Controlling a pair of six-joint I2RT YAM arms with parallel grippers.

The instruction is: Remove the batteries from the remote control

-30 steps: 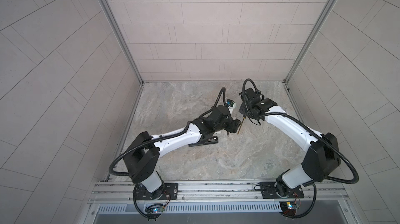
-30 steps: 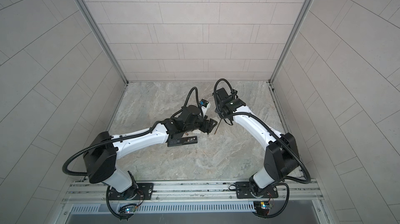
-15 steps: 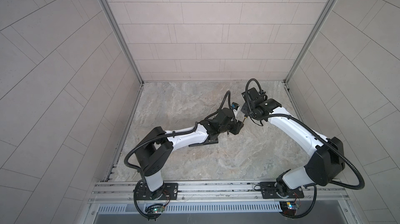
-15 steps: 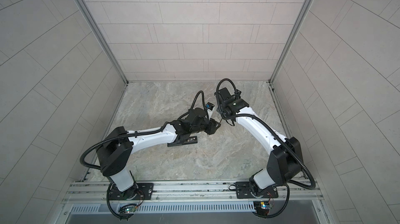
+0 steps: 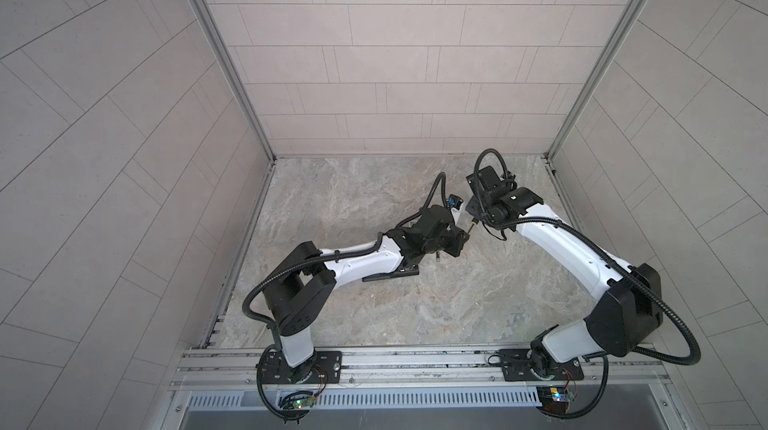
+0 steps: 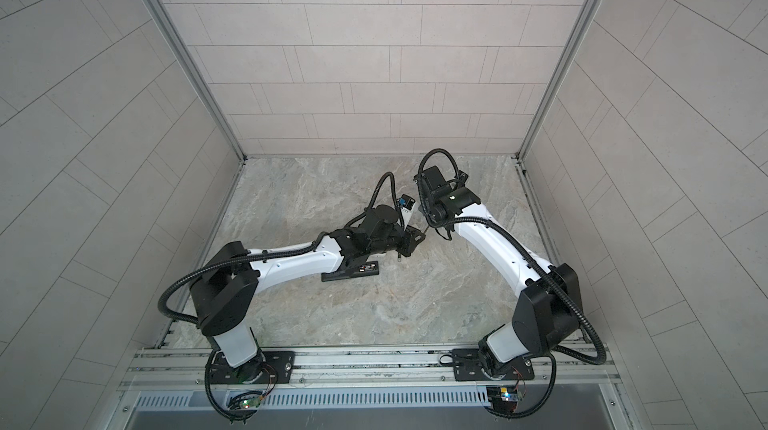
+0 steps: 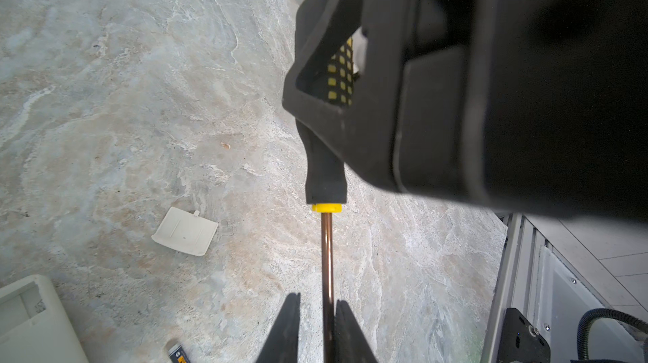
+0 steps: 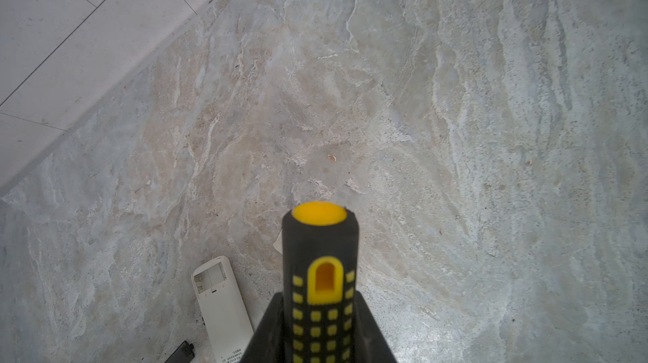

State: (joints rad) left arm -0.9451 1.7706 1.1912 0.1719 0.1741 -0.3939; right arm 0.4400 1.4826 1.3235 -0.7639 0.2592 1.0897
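Right pincer [image 8: 318, 300] clamps the screwdriver [image 8: 321, 238] handle; left pincer [image 7: 317, 301], lower centre, narrowly flanks the shaft, grip unclear. Premature release could drop it.

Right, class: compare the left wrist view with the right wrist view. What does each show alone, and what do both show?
Left wrist only: the copper shaft of the screwdriver, flanked by the left gripper with a gap on one side. Right wrist only: the handle's yellow end cap and a small black piece beside the white remote. Both: the handle in the right gripper, the white remote's open end, the marble table.
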